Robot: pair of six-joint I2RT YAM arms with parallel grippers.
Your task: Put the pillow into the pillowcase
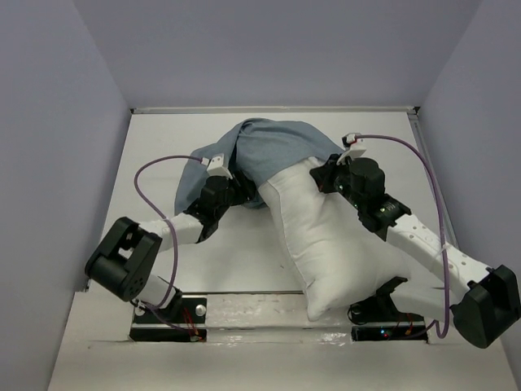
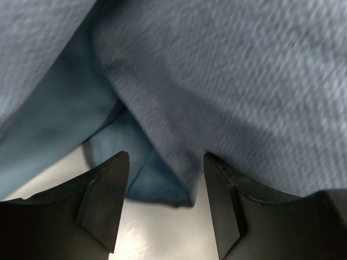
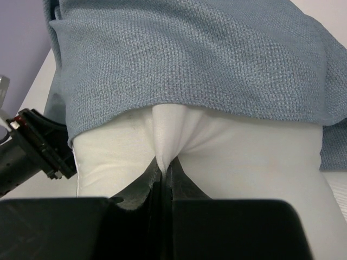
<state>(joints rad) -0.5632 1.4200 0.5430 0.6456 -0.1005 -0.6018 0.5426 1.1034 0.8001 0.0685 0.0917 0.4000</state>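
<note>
The white pillow lies across the middle of the table, its far end tucked under the blue-grey pillowcase. In the right wrist view the pillowcase hem drapes over the pillow. My right gripper is shut on a pinched fold of the pillow; it shows in the top view at the pillow's far right corner. My left gripper is open, its fingers on either side of a hanging edge of the pillowcase just above the table. In the top view it sits at the pillowcase's left side.
White table with grey walls on three sides. Purple cables loop above both arms. The left arm's wrist shows at the left of the right wrist view. The arm bases stand at the near edge.
</note>
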